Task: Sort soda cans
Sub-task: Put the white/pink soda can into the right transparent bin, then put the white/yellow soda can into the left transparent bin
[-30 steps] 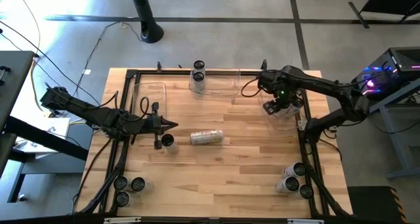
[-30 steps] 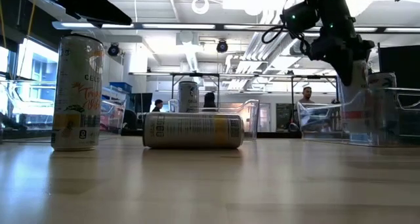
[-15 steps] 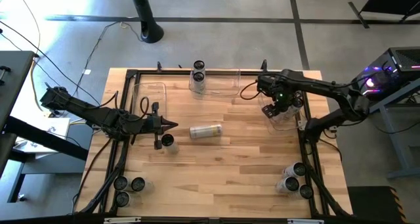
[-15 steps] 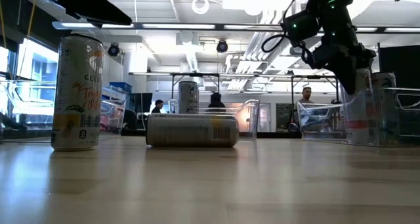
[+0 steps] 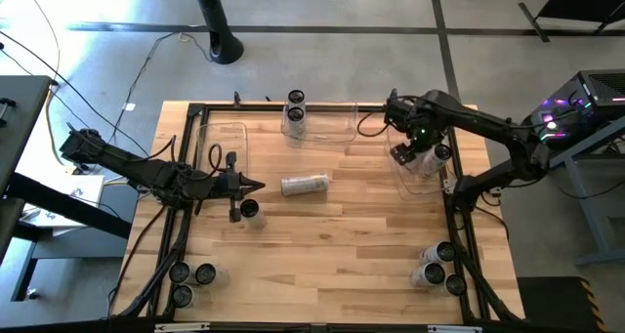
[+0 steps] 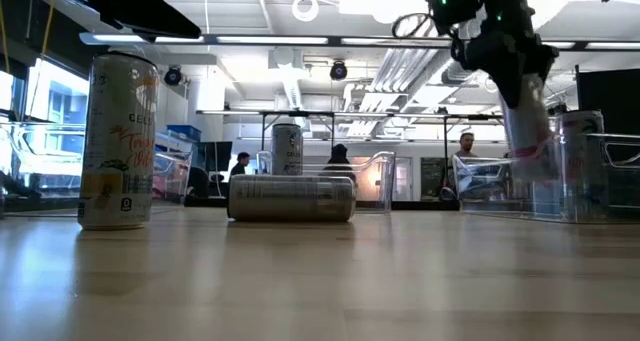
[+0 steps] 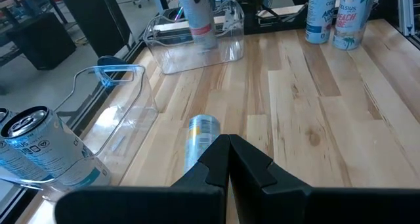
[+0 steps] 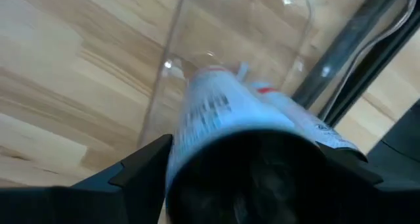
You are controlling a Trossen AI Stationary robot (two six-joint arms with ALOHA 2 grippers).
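Note:
My right gripper (image 5: 418, 149) hangs open over the clear bin (image 5: 422, 180) at the far right, pointing down. Its fingers stand on either side of the upper end of a white and red soda can (image 6: 525, 141) that hangs tilted, raised off that bin's floor. A second can (image 6: 582, 141) stands beside it. My left gripper (image 5: 260, 186) is shut and empty, left of a can lying on its side (image 5: 305, 184). Another can (image 5: 249, 211) stands upright just near of the left gripper. My right gripper comes at the can from above, with one finger (image 8: 141, 165) on each side of the can's dark top end (image 8: 249, 178). The can is lifted and tilted, up with the fingers.
Two cans (image 5: 295, 108) stand in a long clear bin (image 5: 327, 128) at the far edge, and an empty bin (image 5: 225, 147) lies far left. Groups of cans stand at the near left corner (image 5: 190, 279) and the near right corner (image 5: 439, 268).
My right gripper has risen above the far right bin, and the can has risen with it. The lying can has rolled slowly toward the table's far edge.

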